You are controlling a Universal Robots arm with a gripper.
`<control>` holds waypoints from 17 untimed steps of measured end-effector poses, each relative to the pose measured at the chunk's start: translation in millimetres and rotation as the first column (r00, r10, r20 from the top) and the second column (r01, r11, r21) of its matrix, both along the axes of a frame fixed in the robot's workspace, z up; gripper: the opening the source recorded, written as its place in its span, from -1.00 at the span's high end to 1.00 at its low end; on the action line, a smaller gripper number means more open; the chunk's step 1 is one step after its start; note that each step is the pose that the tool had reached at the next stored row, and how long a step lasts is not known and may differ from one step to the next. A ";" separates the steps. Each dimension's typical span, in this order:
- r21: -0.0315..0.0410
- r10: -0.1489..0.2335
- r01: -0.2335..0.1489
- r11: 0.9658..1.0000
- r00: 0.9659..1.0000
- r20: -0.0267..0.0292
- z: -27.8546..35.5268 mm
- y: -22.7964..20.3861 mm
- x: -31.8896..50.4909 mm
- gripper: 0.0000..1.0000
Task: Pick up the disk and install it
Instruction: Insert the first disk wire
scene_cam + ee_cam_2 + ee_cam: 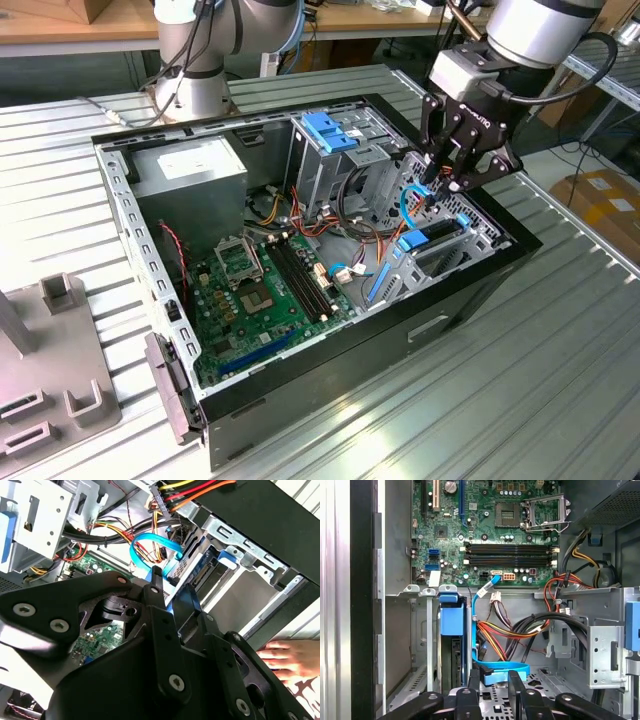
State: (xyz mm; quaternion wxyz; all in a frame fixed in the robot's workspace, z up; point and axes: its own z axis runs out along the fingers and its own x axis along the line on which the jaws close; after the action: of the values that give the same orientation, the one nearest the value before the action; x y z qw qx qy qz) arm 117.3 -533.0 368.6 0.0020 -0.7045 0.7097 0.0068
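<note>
The disk (451,630) stands on edge in the drive bay at the case's front corner, its blue carrier (413,240) facing up between the bay's metal rails. In the second wrist view the disk (202,572) sits in the slot just beyond my fingertips. My gripper (446,183) hangs beside that bay, open, with nothing gripped. A blue flat data cable (502,670) loops under and between the fingers (475,680); the cable (150,545) also arcs in front of them in the second wrist view.
The open computer case (470,290) lies on a slatted metal table. Inside it are the motherboard (265,285), a grey power supply (190,170), a blue-capped drive cage (325,135) and bundles of wires (520,630). A person's hand (290,657) rests outside the case wall.
</note>
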 end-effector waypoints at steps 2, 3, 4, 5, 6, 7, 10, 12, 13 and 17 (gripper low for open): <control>-0.003 0.000 0.000 1.000 1.000 -0.002 -2.3 -0.8 0.2 0.28; -0.003 0.000 0.000 1.000 1.000 -0.002 -3.8 -1.0 0.3 0.28; -0.003 0.000 0.000 1.000 1.000 -0.003 -4.9 -1.2 0.4 0.28; -0.003 0.000 0.000 1.000 1.000 -0.004 -6.8 -1.5 0.5 0.28; -0.004 0.000 0.000 1.000 1.000 -0.004 -7.7 -1.8 0.6 0.28; -0.006 0.000 0.000 1.000 1.000 -0.005 -8.0 -1.8 0.6 0.28; -0.006 0.000 0.000 1.000 1.000 -0.005 -8.1 -1.8 0.6 0.28; -0.006 0.000 0.000 1.000 1.000 -0.005 -8.1 -1.8 0.6 0.28; -0.006 0.000 0.000 1.000 1.000 -0.005 -8.1 -1.8 0.6 0.28; -0.007 0.000 0.000 1.000 1.000 -0.005 -8.1 -1.8 0.6 0.44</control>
State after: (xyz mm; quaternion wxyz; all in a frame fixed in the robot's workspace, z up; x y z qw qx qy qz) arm 117.9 -534.8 360.5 -0.0022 -0.7045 0.7097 0.0060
